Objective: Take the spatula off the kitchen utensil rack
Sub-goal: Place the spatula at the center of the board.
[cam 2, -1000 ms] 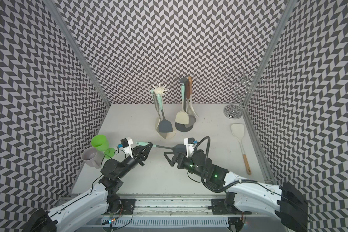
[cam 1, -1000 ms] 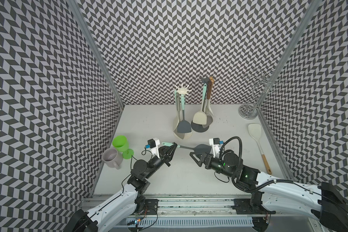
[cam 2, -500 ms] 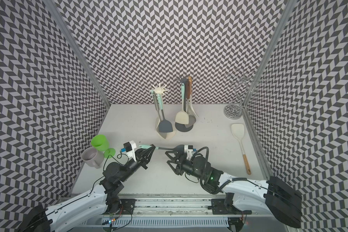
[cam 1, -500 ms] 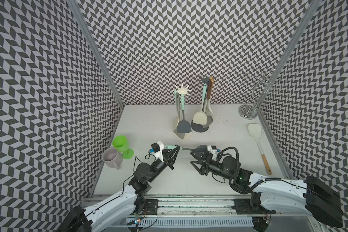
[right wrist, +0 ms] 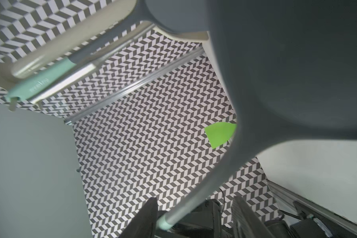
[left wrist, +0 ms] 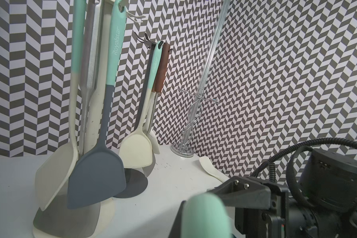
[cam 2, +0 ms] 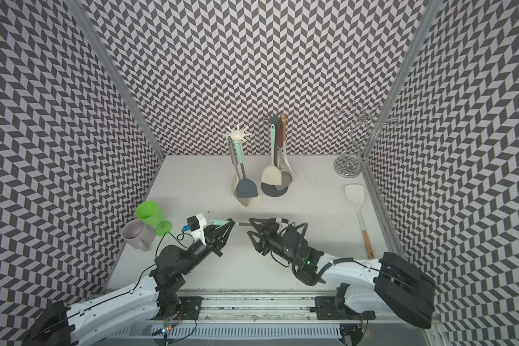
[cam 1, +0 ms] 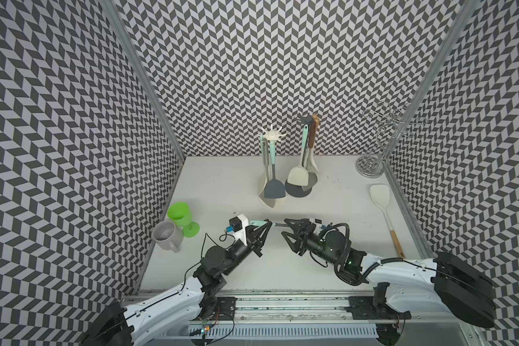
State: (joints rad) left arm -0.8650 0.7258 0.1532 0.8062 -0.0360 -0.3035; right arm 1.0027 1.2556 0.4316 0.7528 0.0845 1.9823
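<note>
Sideways, spatula point(cam 1: 257, 223) — handle in left gripper point(cam 1: 268, 230)

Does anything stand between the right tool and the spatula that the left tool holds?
Nothing visible does. The left tool is shut on the spatula at its mint handle. The right wrist view shows the grey shaft lying inside the open right tool, not yet clamped.

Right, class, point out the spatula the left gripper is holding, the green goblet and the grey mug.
held spatula point(cam 1: 257, 223): in a top view, on its teal handle.
green goblet point(cam 1: 180, 222): in a top view, on its bowl.
grey mug point(cam 1: 171, 243): in a top view, on its outer wall.
</note>
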